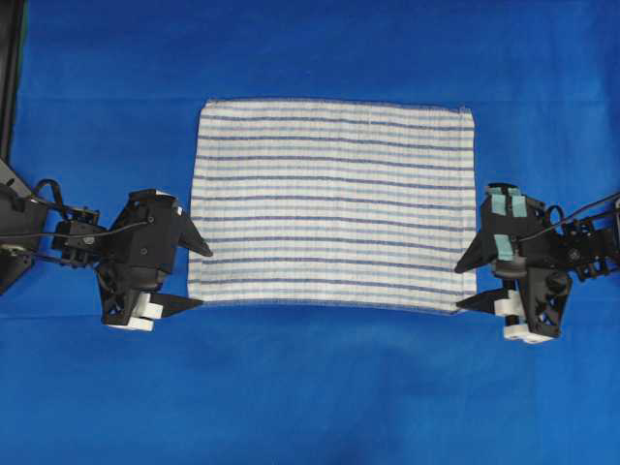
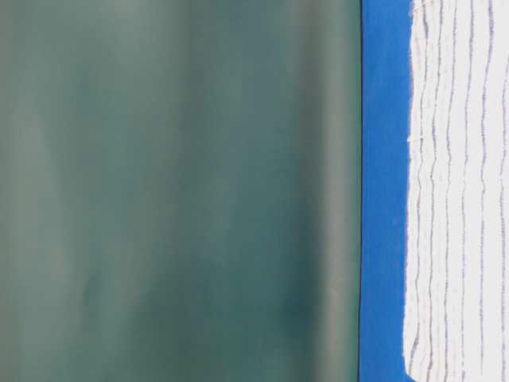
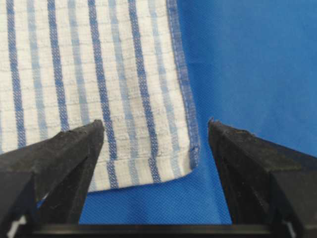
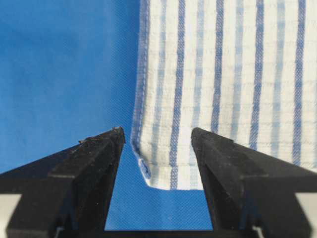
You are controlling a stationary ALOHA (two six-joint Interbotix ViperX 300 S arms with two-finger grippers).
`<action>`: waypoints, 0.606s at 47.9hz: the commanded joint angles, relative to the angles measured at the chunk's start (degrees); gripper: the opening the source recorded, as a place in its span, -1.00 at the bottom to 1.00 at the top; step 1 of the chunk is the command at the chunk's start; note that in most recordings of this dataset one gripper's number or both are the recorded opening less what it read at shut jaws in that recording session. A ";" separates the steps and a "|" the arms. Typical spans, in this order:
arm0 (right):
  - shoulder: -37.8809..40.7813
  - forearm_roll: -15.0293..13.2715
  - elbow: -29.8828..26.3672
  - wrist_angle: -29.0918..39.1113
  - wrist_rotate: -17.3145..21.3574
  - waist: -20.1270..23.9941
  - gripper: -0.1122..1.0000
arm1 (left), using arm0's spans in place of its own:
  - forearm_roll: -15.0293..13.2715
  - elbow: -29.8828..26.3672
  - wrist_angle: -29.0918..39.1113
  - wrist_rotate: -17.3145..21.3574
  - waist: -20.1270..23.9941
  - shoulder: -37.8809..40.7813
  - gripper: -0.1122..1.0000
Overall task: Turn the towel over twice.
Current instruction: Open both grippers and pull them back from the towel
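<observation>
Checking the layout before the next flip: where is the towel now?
In the overhead view the towel lies flat mid-table on the blue cloth, between the open left gripper and right gripper.

The table [image 1: 97, 77] is covered edge to edge by a plain bright-blue cloth [image 1: 310, 387], smooth and flat. Directly on it lies the towel [image 1: 329, 208] — spread open in a single layer, white with thin dark-blue and light-blue stripes. Its hemmed edges rest on the blue — the near corners curl slightly.
</observation>
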 commanded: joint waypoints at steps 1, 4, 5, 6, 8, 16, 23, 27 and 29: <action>-2.90 -1.05 -1.23 0.09 -0.18 -1.41 0.31 | 0.00 -1.32 0.70 0.18 0.09 -2.81 0.57; -4.75 -2.11 -1.14 0.00 -0.18 -2.81 0.31 | -0.09 -1.49 1.23 0.26 0.53 -4.75 0.57; -5.71 -2.64 -0.97 0.09 -0.18 -3.60 0.31 | -0.09 -1.58 1.41 0.26 0.79 -5.80 0.57; -6.42 -2.90 -0.88 0.09 -0.18 -4.22 0.31 | 0.00 -1.58 1.49 0.26 0.97 -6.42 0.57; -7.82 -3.52 -0.70 0.00 -0.18 -5.36 0.31 | 0.00 -1.49 1.49 0.26 1.49 -7.73 0.57; -14.33 -6.59 0.09 -0.53 -0.26 -10.37 0.31 | 0.00 -0.70 1.58 0.35 4.13 -14.06 0.57; -19.51 -9.05 0.53 -1.14 -0.26 -13.54 0.31 | 0.00 0.18 1.14 0.53 6.06 -18.72 0.57; -22.50 -10.28 0.97 -1.76 -0.26 -15.03 0.31 | 0.00 0.70 0.97 0.53 7.47 -21.09 0.57; -23.64 -10.63 1.05 -1.93 -0.26 -15.56 0.31 | 0.00 1.05 0.88 0.53 8.17 -22.50 0.57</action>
